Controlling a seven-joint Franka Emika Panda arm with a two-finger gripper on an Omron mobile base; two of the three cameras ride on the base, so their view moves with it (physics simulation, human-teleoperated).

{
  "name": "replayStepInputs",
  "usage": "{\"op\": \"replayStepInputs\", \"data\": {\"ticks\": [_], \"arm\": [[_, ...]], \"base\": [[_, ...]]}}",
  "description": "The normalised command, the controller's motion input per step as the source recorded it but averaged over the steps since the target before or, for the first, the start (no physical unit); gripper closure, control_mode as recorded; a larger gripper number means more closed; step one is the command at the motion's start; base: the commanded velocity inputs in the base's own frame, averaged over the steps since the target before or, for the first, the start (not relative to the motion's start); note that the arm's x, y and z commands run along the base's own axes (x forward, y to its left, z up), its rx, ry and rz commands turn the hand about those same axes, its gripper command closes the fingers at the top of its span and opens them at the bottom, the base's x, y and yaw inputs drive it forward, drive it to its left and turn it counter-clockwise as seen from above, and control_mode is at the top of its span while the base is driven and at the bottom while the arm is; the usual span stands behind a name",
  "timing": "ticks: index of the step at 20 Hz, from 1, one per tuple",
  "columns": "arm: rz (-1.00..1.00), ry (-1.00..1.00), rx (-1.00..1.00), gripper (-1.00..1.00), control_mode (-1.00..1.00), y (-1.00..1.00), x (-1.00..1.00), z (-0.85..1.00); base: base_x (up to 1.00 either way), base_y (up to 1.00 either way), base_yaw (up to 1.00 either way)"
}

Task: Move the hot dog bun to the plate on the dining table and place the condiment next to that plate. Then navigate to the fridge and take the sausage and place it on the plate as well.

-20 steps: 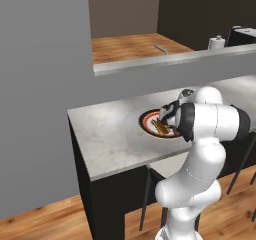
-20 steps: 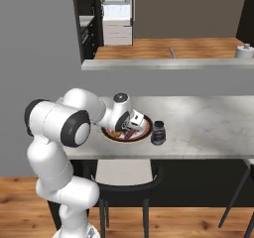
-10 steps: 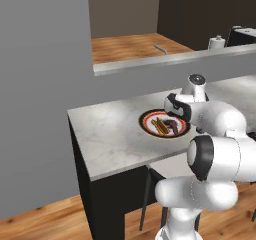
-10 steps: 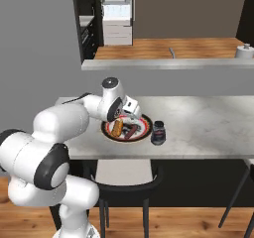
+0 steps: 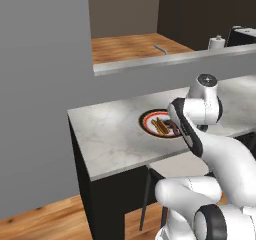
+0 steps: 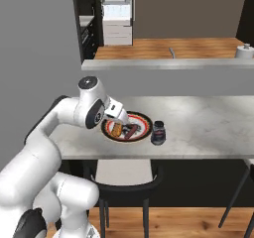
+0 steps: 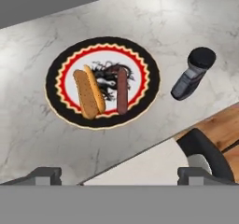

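The plate (image 7: pixel 102 81) with the red and black rim lies flat on the marble surface (image 7: pixel 28 139), near its front edge. On it the tan hot dog bun (image 7: pixel 88 92) and the dark red sausage (image 7: pixel 122 90) lie side by side. The condiment (image 7: pixel 193 73) jar with the dark lid stands just beside the plate.

Light was even and soft, shadows under the plate (image 7: pixel 102 80) and jar (image 7: pixel 193 73) were faint, nothing glared, and all views looked slightly soft and coarse, without edge distortion.

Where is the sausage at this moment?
In the hand view, the sausage lies on the plate, apart from the hot dog bun, on the side toward the condiment.
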Motion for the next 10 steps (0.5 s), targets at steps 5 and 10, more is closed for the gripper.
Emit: {"op": "replayStepInputs", "data": {"ticks": [5,10], "arm": [[0.00,0.00,0.00,-1.00,-1.00,0.33,-1.00,0.24],[0.02,0.03,0.00,-1.00,-1.00,0.61,-0.78,0.28]], "base": [[0.00,0.00,0.00],[0.00,0.00,0.00]]}}
